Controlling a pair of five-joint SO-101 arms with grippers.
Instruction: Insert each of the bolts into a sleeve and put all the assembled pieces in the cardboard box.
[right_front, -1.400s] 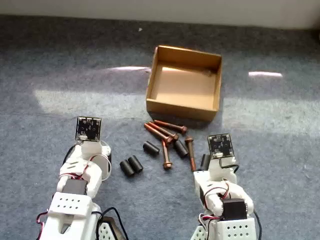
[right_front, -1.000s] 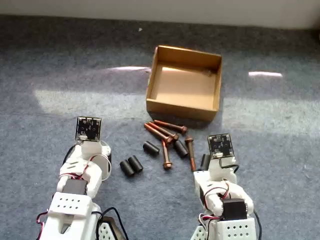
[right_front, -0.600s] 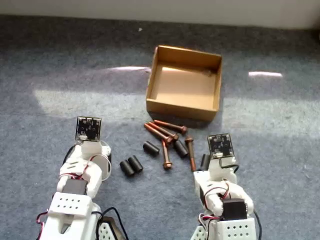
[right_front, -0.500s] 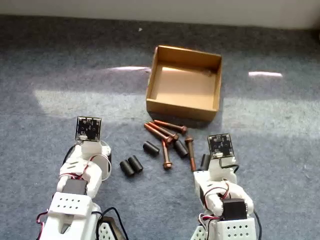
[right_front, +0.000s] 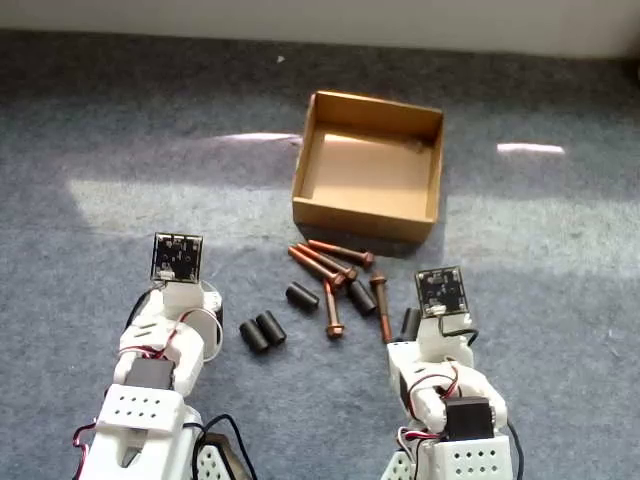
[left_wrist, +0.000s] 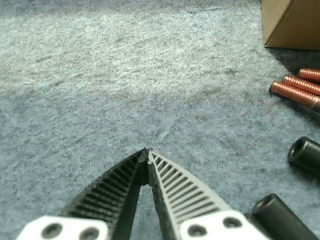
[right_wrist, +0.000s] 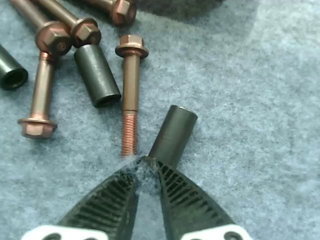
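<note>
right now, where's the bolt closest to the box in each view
High view: the bolt lies just in front of the box.
Left wrist view: the bolt shows its threaded end, the one of three nearest the box.
Right wrist view: the bolt shows its head end.
Shared landmark: the two bolts lying alongside it.
</note>
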